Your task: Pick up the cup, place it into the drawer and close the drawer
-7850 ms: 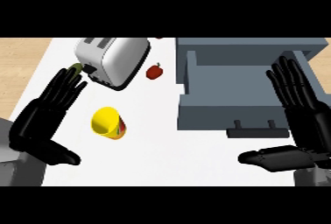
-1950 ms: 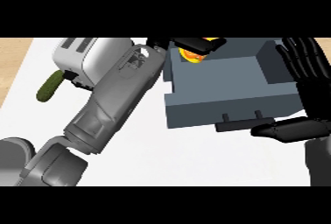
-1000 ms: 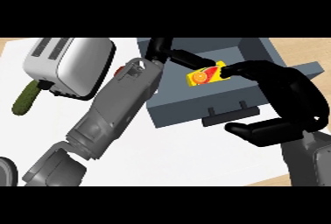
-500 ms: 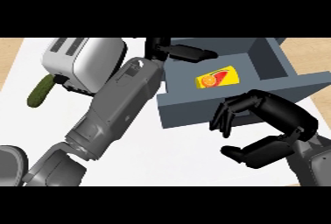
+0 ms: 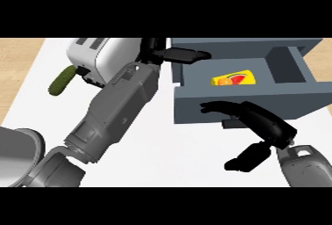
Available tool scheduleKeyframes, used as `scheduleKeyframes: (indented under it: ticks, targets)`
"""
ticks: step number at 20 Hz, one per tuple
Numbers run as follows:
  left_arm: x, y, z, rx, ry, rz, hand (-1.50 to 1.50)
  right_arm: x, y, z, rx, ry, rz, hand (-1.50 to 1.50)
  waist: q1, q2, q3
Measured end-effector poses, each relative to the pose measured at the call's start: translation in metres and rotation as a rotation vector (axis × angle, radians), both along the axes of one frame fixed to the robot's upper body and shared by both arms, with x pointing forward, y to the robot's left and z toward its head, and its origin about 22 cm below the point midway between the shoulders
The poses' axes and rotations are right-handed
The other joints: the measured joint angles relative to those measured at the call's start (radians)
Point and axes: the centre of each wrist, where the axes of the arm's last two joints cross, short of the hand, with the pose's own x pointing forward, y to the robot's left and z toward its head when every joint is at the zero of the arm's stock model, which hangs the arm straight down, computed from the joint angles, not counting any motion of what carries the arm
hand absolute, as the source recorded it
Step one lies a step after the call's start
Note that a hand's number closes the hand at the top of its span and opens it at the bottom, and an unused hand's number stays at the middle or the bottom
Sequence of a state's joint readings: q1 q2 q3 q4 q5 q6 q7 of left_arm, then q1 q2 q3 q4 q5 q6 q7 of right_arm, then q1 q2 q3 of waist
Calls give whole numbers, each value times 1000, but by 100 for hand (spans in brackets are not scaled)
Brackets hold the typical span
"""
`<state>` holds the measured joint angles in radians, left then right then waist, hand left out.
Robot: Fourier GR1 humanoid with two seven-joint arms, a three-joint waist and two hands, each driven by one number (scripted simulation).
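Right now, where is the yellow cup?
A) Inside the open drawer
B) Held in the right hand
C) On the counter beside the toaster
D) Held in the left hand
A: the yellow cup lies on its side on the floor of the open drawer. The left hand at the drawer's back left corner and the right hand at its front are both apart from the cup.

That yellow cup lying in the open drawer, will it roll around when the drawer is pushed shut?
Probably a little. The cup seems to lie on its side in the drawer, so its round body may roll when pushed. It looks small and hollow, so likely light and easily jostled. The drawer walls surround it, so it should stay inside.
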<state>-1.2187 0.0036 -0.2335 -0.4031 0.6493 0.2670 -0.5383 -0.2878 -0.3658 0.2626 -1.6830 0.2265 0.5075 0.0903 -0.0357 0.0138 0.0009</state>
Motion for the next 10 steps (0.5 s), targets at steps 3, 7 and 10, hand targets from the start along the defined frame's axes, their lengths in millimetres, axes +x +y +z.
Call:
scheduleKeyframes:
  ticks: [3,7,10]
  targets:
    - [-3,8,-11,-25,2,-6,-150,10,5,-31,-75,30,-23,-150,30,-3,0]
    - [-4,20,-21,-51,3,-7,-150,28,7,-71,-172,60,-27,150,63,-3,0]
    - [-5,35,-27,-66,1,-3,-150,45,4,-93,-215,75,-51,150,84,-4,1]
